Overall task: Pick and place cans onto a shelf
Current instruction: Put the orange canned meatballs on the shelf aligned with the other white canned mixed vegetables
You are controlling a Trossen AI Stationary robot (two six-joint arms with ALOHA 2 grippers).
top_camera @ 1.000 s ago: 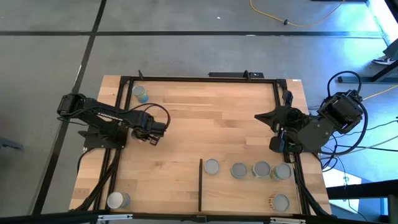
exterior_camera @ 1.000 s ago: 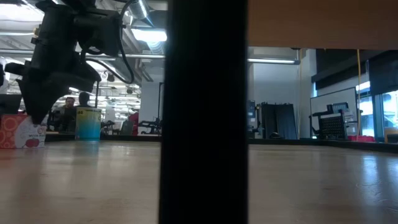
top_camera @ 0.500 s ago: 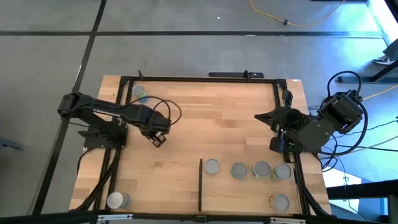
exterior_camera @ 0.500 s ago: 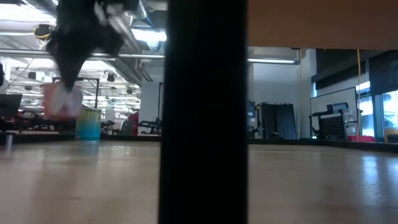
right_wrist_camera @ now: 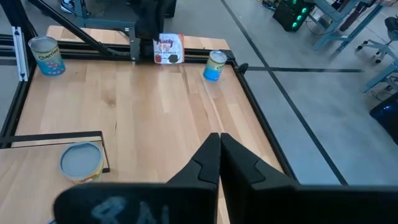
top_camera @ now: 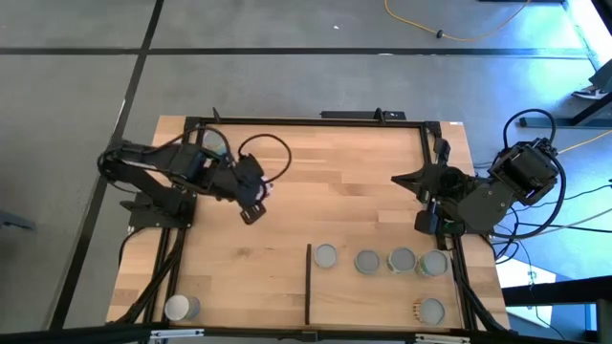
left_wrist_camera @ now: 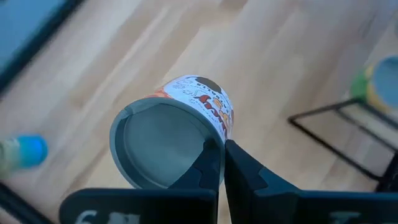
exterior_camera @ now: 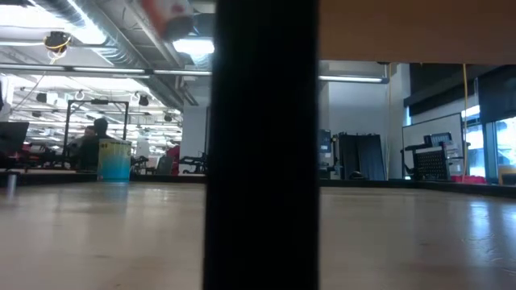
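Your left gripper (top_camera: 251, 194) is pinching the rim of a red-and-white can (left_wrist_camera: 177, 134), carrying it lifted, well left of the shelf (top_camera: 382, 296) where five cans are sitting; your right gripper (top_camera: 428, 203), fingers closed on nothing, is waiting high up at the table's right edge

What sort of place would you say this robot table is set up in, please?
Probably a robotics lab or workshop: a grey concrete floor with a loose yellow cable, exposed ceiling ducts, and equipment racks behind the table.

L gripper (top_camera: 251, 194) clamped shut mid-table, raised; R gripper (top_camera: 424, 199) shut, parked at table's R edge.
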